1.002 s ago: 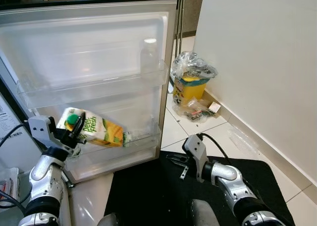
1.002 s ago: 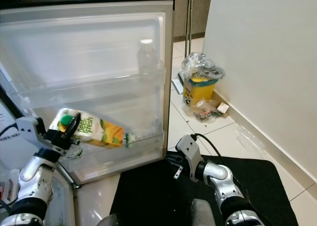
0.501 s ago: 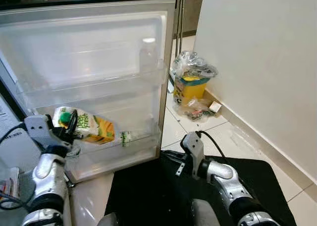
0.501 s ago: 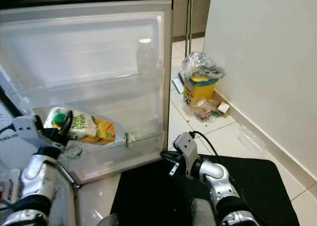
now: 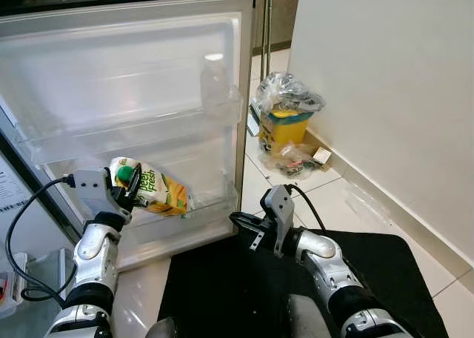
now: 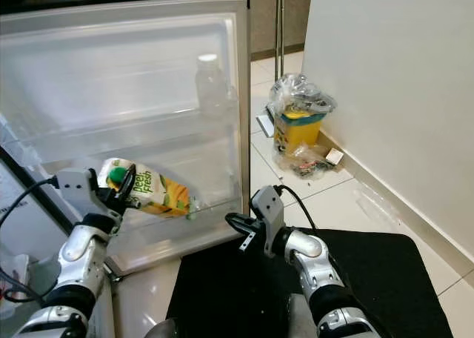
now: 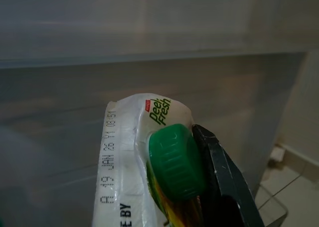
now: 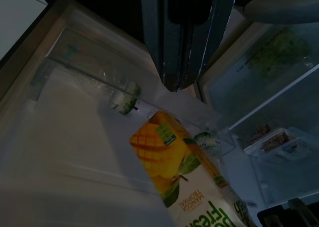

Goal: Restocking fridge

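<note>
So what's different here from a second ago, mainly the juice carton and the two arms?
The left gripper, shut on the juice carton, has carried it rightward along the lower door shelf. The right gripper has reached closer to the fridge door. The clear bottle stayed on the upper shelf.

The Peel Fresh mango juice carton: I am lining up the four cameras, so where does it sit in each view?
Left eye: juice carton lower left, held by the left gripper at the door's lower shelf.
Right eye: lower left.
Left wrist: bottom centre.
Right wrist: lower centre.
Shared landmark: the carton's green cap, which the right wrist view hides.
</note>
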### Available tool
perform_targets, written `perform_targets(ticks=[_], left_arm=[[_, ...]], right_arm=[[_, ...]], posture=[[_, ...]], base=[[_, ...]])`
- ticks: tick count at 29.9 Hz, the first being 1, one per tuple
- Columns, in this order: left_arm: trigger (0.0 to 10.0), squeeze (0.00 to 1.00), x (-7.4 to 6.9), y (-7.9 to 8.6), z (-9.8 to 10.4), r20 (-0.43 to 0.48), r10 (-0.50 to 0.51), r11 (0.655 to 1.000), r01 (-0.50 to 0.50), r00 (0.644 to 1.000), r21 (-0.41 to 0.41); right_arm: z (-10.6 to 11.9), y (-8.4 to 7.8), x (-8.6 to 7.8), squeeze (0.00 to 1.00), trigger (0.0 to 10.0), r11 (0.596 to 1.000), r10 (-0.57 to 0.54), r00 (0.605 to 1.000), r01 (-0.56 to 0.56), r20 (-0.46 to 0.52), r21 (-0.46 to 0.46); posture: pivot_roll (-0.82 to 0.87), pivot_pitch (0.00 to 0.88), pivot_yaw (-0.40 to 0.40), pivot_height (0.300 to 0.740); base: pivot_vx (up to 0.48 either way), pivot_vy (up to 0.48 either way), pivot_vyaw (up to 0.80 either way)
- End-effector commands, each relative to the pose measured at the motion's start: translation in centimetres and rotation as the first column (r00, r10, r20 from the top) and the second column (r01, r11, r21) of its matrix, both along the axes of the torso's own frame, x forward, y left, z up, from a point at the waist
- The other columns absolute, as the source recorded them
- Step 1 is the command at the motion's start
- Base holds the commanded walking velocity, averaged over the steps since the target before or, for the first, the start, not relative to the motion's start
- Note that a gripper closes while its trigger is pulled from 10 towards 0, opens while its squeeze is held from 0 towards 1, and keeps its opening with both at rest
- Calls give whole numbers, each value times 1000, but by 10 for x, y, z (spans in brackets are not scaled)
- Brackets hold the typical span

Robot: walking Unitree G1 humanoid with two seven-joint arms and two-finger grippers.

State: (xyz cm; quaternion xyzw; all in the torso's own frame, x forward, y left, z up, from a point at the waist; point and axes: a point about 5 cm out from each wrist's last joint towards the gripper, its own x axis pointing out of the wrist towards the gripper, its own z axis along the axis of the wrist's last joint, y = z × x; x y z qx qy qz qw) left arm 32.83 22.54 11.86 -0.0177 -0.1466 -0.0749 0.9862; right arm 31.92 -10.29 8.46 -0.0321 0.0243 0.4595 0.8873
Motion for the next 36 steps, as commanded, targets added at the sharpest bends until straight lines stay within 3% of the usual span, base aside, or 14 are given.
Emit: perform_targets(ticks=[1,20,36], left_arm=[[10000,0,4,0,8,34,16,1000,-17,999,23],[10000,0,16,20,26,39,143,973,-148,989,176],[10000,0,13,37,13,-58,238,947,-219,969,235]], right_arm=[[-2,1,-3,0,10000,1000,4,1000,-4,-2,-1],[-13,-7,-23,0,10000,999,36,999,-37,-32,-15],[-9,-15,-32,0,10000,999,31,999,-31,-17,-28]], posture=[[-37,131,61,481],[-66,168,74,481],[-84,208,77,481]], base=[[0,0,0],[0,0,0],[0,0,0]])
